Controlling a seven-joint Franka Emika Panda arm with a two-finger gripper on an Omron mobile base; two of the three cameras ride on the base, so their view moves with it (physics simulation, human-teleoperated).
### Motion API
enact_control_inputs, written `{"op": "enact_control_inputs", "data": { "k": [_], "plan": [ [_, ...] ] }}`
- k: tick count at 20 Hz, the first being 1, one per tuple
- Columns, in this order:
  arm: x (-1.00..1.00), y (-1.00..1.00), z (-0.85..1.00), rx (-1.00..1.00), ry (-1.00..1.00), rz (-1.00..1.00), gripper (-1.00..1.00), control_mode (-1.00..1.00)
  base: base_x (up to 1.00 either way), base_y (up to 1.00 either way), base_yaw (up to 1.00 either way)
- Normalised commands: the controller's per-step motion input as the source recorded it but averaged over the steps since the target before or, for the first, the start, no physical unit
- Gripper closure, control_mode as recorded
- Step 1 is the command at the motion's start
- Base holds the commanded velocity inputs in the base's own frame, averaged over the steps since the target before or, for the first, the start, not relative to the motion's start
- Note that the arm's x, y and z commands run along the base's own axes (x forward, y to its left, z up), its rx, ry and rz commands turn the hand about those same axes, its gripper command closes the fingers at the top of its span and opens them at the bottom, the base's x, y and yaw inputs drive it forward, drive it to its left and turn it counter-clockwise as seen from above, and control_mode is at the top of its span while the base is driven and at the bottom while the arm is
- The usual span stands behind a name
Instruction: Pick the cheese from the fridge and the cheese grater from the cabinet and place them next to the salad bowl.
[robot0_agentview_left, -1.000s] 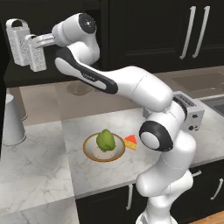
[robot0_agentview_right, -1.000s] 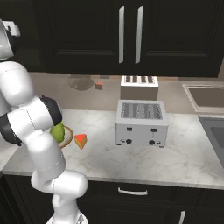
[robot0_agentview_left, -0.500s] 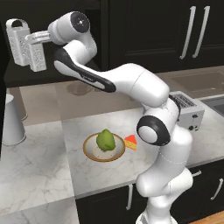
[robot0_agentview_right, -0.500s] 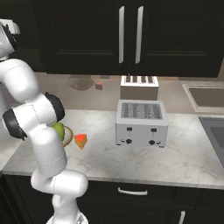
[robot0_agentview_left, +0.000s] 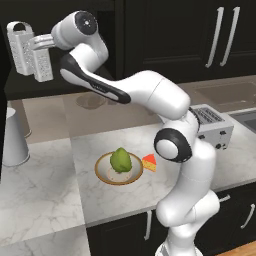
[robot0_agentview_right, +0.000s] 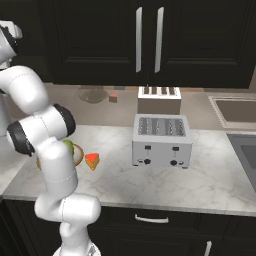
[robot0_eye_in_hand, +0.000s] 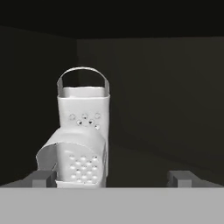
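In the left base view the arm reaches up and to the left into the open black cabinet (robot0_agentview_left: 30, 90), where two perforated silver graters stand close together; the one nearer the hand, lower and seemingly the shorter, is probably the cheese grater (robot0_agentview_left: 42, 62), with the other grater (robot0_agentview_left: 21, 47) at its far side. On the marble surface (robot0_agentview_left: 50, 195) below, the salad bowl (robot0_agentview_left: 119, 169) holds its lettuce, and the cheese (robot0_agentview_left: 149, 162) already lies just beside its rim. In the right base view that cheese (robot0_agentview_right: 92, 161) sits by the bowl (robot0_agentview_right: 79, 155), which the arm mostly hides; a toaster (robot0_agentview_right: 161, 140) stands well apart to the right. In the hand view the end effector (robot0_eye_in_hand: 112, 177) has its fingertips (robot0_eye_in_hand: 41, 177) spread wide apart with nothing between them, and the nearer grater (robot0_eye_in_hand: 81, 159) stands left of centre, overlapping the one behind it (robot0_eye_in_hand: 83, 103), so the hand looks off-line. The grater is likely light, stiff sheet metal, smooth and a little slippery, and apt to tip if nudged; a grip across its flat perforated sides, low on the body rather than on the thin rounded handle, should hold best.
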Motion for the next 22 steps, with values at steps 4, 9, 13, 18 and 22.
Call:
{"op": "enact_control_inputs", "data": {
  "k": [4,9,13,18,22],
  "plan": [
    [0.11,0.0,-0.07,0.0,0.0,0.0,-1.0,-1.0,0.0,0.0,0.0],
    [0.08,0.0,-0.19,0.0,-0.01,0.0,1.0,-1.0,0.0,0.0,0.0],
    [0.06,0.0,-0.1,0.0,-0.03,0.0,1.0,-1.0,0.0,0.0,0.0],
    [0.17,0.0,-0.11,0.0,-0.04,0.0,1.0,-1.0,0.0,0.0,0.0],
    [0.12,0.0,-0.01,0.0,0.0,0.0,1.0,-1.0,0.0,0.0,0.0]
  ]
}}
